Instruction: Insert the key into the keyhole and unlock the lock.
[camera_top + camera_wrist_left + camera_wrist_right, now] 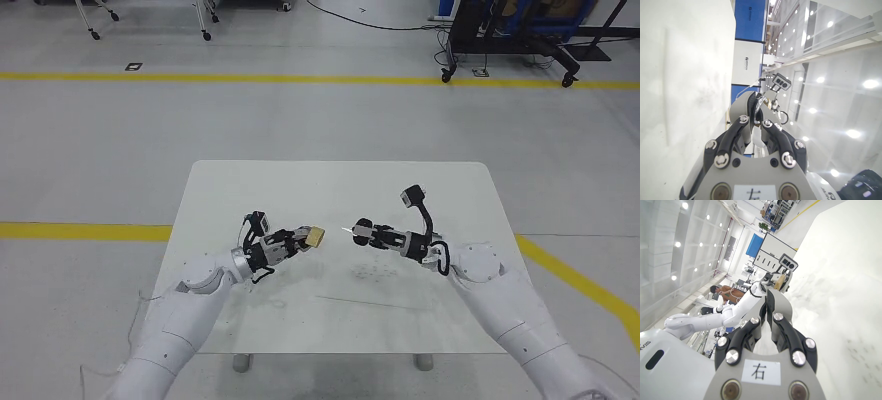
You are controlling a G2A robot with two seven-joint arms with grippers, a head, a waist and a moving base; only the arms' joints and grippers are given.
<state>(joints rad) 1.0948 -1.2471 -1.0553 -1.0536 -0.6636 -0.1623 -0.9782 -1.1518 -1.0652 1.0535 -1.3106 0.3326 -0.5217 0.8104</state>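
Over the white table, mid-air: you're at the line-up step, key not yet in.
Left gripper: clamped on the brass padlock by its silver shackle.
Right gripper: pinched together on the small silver key, at the padlock's 3 o'clock, near but apart.
Next move: level the tip with the keyhole, push towards 9 o'clock, then twist.
Keyhole: nothing in it, by my read.

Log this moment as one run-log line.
left end effector: shut on lock | right end effector: shut on key | key faces lock, apart, not inserted | both above table
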